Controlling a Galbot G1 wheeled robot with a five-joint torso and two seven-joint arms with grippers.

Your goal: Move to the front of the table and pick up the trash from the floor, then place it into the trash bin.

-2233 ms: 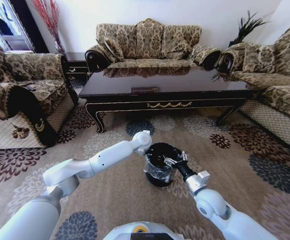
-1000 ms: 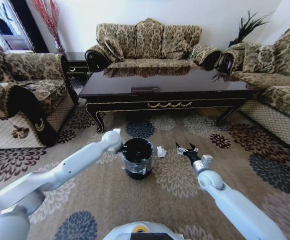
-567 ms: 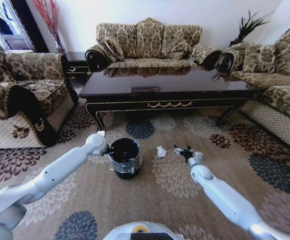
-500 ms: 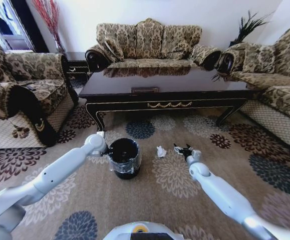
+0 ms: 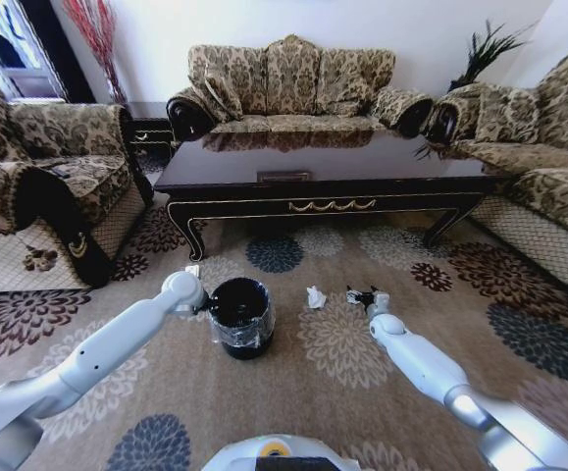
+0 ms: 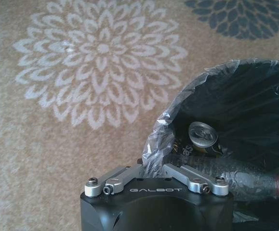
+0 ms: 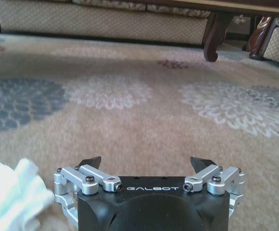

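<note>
beyond both grippers, the table [image 5: 328, 175] spans the floor [image 5: 342, 343]. the trash bin [image 5: 241, 314], holding a can [image 6: 203, 137] and a bottle [image 6: 255, 180], has its rim pinched by the closed left gripper [image 6: 154, 166]. the right gripper [image 7: 149, 166], jaws wide and empty, hovers low just beside a white paper wad [image 7: 16, 195].

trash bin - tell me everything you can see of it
The trash bin is a small black cylinder standing upright on the patterned carpet in front of the coffee table. Shiny clear plastic wraps its body and crinkles over the rim. The left gripper is closed on that rim. Inside lie a dark drink can and a clear bottle with a red cap.
</note>
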